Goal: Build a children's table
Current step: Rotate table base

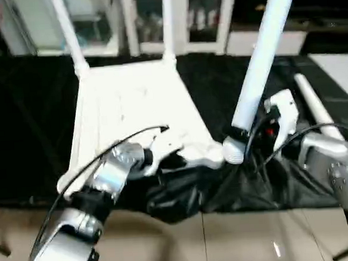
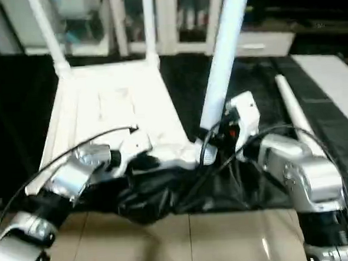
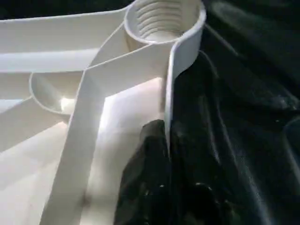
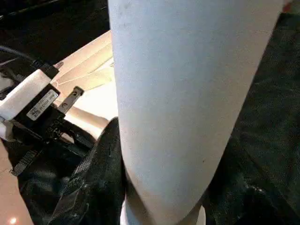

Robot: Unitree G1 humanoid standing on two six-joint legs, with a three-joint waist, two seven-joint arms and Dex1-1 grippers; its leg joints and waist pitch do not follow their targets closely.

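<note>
Left pincer clamped on tabletop rim at 6 o'clock; right pincer grips the leg in the 5 o'clock socket. I'd keep it plumb while twisting.

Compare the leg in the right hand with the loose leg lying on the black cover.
The held leg stands nearly upright, base at the tabletop's near corner socket; the loose leg lies flat on the black cover. The held one sits at the right hand; the loose one lies apart, untouched. Both are white tapered tubes.
</note>
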